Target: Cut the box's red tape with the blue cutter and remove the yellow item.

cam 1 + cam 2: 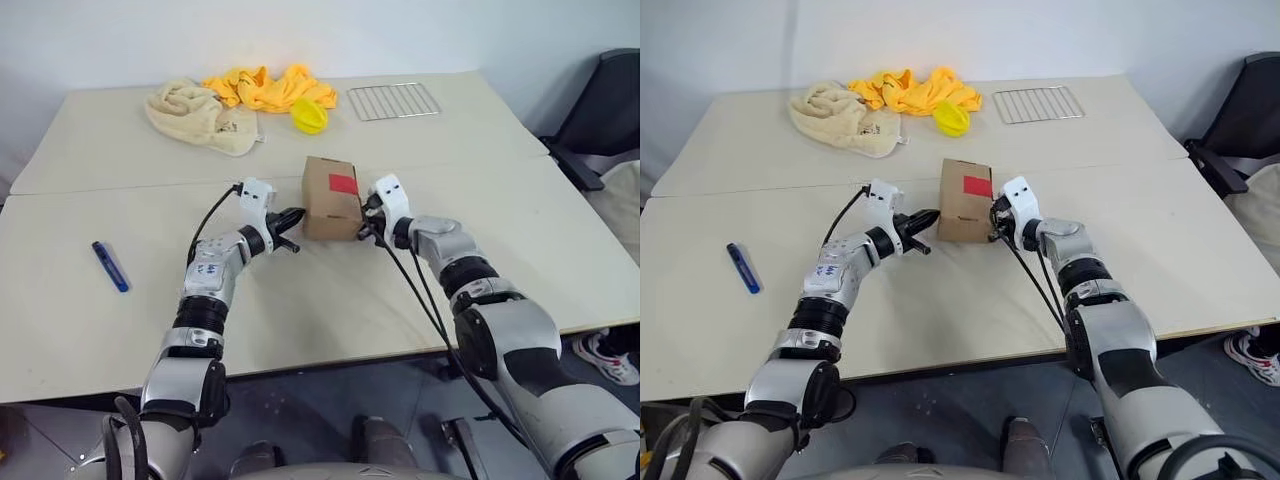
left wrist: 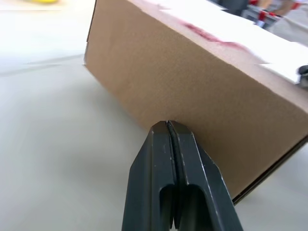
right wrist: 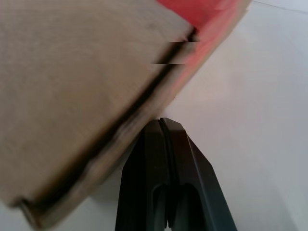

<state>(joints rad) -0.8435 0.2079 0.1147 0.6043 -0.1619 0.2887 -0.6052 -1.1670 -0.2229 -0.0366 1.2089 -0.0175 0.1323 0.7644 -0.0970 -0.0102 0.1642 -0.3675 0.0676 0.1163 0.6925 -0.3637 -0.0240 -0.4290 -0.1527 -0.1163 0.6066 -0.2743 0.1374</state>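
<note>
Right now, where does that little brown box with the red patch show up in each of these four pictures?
Left eye view: the box stands mid-table, between both hands.
Right eye view: the same spot, box near the picture's centre.
Left wrist view: its brown side looms beyond the shut left hand.
Right wrist view: its edge by the shut right hand.
Shared landmark: the red tape.

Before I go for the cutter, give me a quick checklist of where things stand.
1. Box upright on the table: ok.
2. Red tape uncut: ok, looks whole.
3. Cutter free on the table, far to the left: ok.
4. Left gripper empty, jaws shut at the box's side: not ok for grasping.
5. Right gripper empty, jaws shut at the other side: not ok.
6. Yellow item: at the back of the table.
</note>
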